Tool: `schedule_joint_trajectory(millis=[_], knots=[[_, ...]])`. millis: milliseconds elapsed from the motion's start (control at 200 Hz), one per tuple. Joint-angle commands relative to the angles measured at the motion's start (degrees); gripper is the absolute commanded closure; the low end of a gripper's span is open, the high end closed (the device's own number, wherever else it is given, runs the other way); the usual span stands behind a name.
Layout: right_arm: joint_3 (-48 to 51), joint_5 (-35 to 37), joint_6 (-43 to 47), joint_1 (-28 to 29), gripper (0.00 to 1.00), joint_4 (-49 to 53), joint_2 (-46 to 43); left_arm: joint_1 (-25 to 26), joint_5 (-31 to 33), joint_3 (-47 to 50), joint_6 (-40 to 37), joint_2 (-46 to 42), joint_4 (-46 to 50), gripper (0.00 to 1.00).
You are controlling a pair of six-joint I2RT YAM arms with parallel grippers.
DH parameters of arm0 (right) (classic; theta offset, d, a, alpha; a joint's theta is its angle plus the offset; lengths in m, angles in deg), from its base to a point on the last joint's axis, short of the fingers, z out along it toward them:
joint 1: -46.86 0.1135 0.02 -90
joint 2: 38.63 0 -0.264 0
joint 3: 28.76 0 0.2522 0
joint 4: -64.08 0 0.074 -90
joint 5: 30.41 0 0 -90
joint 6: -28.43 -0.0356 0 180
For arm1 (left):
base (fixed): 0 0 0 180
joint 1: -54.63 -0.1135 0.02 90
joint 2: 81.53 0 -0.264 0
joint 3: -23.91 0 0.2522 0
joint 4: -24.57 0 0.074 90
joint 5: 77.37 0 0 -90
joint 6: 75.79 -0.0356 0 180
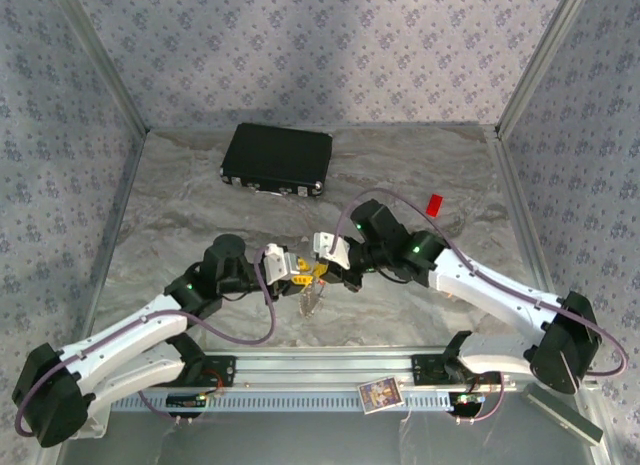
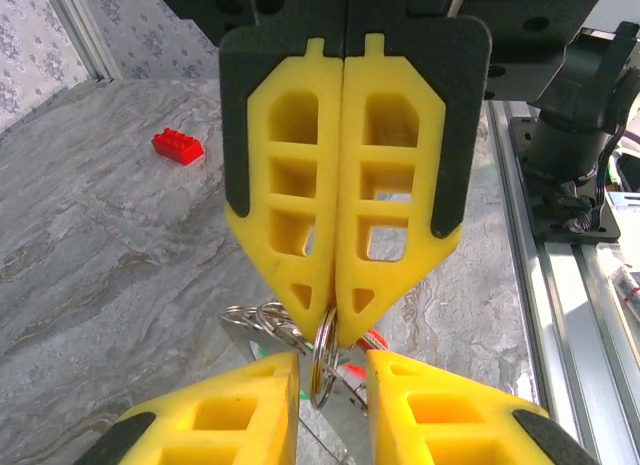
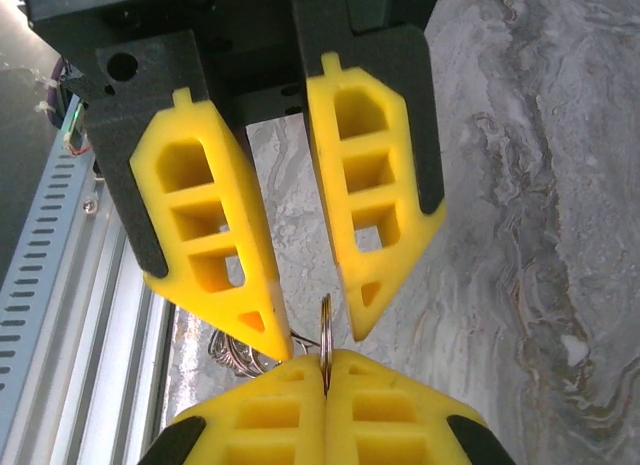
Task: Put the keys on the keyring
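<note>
Two robot arms met nose to nose above the middle of a grey marbled table (image 1: 200, 205), their yellow fingers almost touching. The right gripper (image 3: 325, 363) was clenched, its pads pressed flat together on the edge of the keyring (image 3: 325, 320). This thin silver loop was held upright and edge-on, clear of the table, probably so that the other arm could work on it. The left gripper (image 2: 332, 357) faced it from the opposite side with its fingers parted. The ring stood in the gap between them, and that gripper grasped nothing. A bunch of small silver keys (image 2: 252, 323) hung just beside the ring, under the fingertips, with a fleck of red plastic on the ring's other side. Whether any key was already threaded on the loop could not be told. A red block (image 1: 434, 204) lay well apart toward the right wall, and a closed black case (image 1: 277, 158) sat at the far edge, both out of the way. I judged the job unfinished: one gripper steadied the ring while the other stood ready to take a fresh hold.
</note>
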Motion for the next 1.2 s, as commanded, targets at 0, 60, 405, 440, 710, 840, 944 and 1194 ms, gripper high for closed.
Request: schedule_joint_trajectory(millis=[0, 60, 405, 440, 710, 840, 944, 1194], knots=[[-5.1, 3.3, 4.8, 1.6, 1.00, 7.8, 2.1, 0.5, -1.4, -3.0, -2.9, 0.5, 4.4, 0.78], [-6.9, 4.5, 5.9, 2.4, 1.00, 10.1, 3.2, 0.5, -1.2, -3.5, -3.4, 0.8, 4.8, 0.80], [-5.7, 0.9, 5.3, 1.0, 0.86, 8.6, 1.7, 0.6, -1.6, -3.6, -4.4, 1.0, 4.9, 1.00], [-3.8, -0.8, 3.9, 0.0, 0.80, 6.3, 0.5, 0.6, -1.6, -3.2, -4.0, 0.8, 4.2, 1.00], [6.8, -6.1, -4.6, -2.5, 0.69, -9.1, -3.5, 0.6, -3.2, 1.8, 1.8, 0.3, -7.7, 1.00], [9.5, -7.2, -6.5, -2.9, 0.69, -12.9, -3.5, 0.6, -3.7, 2.7, 2.5, -0.2, -9.0, 1.00], [10.1, -7.6, -7.1, -3.1, 0.74, -14.0, -3.5, 0.6, -4.0, 4.0, 3.7, -0.5, -11.4, 1.00], [9.6, -9.2, -7.0, -3.5, 0.87, -14.1, -2.9, 0.7, -4.5, 4.2, 4.2, -0.7, -12.5, 1.00]])
